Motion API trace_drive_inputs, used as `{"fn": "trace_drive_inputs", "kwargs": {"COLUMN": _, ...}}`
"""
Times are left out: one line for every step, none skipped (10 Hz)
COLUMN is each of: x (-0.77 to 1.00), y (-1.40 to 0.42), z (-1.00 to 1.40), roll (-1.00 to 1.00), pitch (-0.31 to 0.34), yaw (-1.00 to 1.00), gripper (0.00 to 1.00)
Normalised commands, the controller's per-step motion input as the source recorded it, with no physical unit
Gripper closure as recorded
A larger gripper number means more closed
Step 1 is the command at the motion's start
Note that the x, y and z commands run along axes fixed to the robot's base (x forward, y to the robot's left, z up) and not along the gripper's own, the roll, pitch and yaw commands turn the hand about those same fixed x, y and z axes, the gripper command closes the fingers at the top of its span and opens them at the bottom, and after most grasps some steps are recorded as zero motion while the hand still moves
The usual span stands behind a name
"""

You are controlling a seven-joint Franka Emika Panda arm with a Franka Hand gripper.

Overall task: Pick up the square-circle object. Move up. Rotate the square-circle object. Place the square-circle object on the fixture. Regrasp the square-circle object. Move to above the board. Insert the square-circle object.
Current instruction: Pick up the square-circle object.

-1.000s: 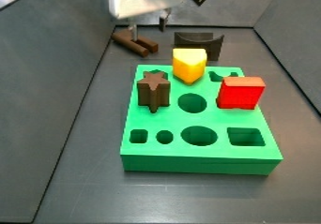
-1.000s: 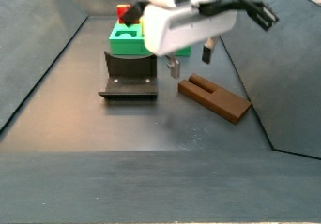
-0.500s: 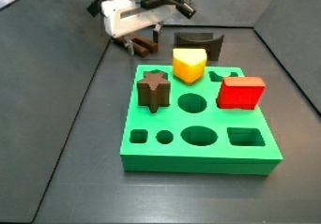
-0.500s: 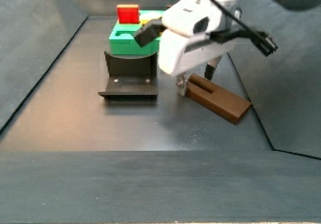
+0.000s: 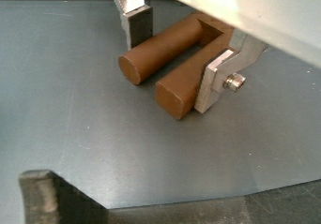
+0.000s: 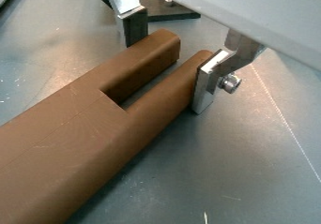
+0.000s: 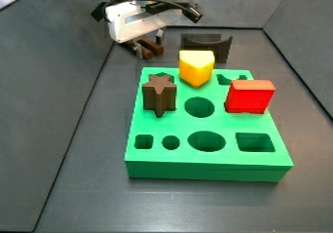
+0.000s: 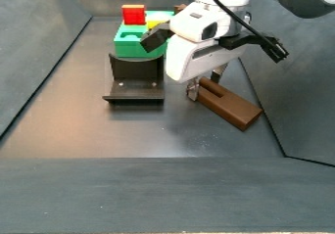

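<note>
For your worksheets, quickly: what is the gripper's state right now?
Gripper: low over the floor, closing, fingers on either side of the square-circle object, which still lies on the floor; not yet clamped as far as the wrist views show.

No readable text, labels, brands or numbers anywhere, none on the tool [image 8: 199,88] low at the square-circle object [image 8: 225,103], none on the board [image 7: 208,120]

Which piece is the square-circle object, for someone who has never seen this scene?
Beyond the bright green board and beside the dark scooped fixture, the gripper straddles it on the grey floor. It is the reddish-brown elongated peg, lying flat, unlike the upright dark star-shaped peg.
</note>
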Motion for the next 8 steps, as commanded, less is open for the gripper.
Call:
{"fn": "trace_drive_inputs", "kwargs": {"x": 0.00, "y": 0.00, "z": 0.00, "roll": 0.00, "pitch": 0.000, "yaw": 0.00, "gripper": 1.00}}
{"fn": "trace_drive_inputs", "kwargs": {"x": 0.00, "y": 0.00, "z": 0.00, "roll": 0.00, "pitch": 0.000, "yaw": 0.00, "gripper": 1.00}}
{"fn": "trace_drive_inputs", "kwargs": {"x": 0.00, "y": 0.00, "z": 0.00, "roll": 0.00, "pitch": 0.000, "yaw": 0.00, "gripper": 1.00}}
{"fn": "trace_drive_inputs", "kwargs": {"x": 0.00, "y": 0.00, "z": 0.00, "roll": 0.00, "pitch": 0.000, "yaw": 0.00, "gripper": 1.00}}
{"fn": "trace_drive_inputs", "kwargs": {"x": 0.00, "y": 0.00, "z": 0.00, "roll": 0.00, "pitch": 0.000, "yaw": 0.00, "gripper": 1.00}}
{"fn": "trace_drive_inputs", "kwargs": {"x": 0.00, "y": 0.00, "z": 0.00, "roll": 0.00, "pitch": 0.000, "yaw": 0.00, "gripper": 1.00}}
{"fn": "trace_drive_inputs", "kwargs": {"x": 0.00, "y": 0.00, "z": 0.00, "roll": 0.00, "pitch": 0.000, "yaw": 0.00, "gripper": 1.00}}
{"fn": "trace_drive_inputs", "kwargs": {"x": 0.00, "y": 0.00, "z": 0.00, "roll": 0.00, "pitch": 0.000, "yaw": 0.00, "gripper": 1.00}}
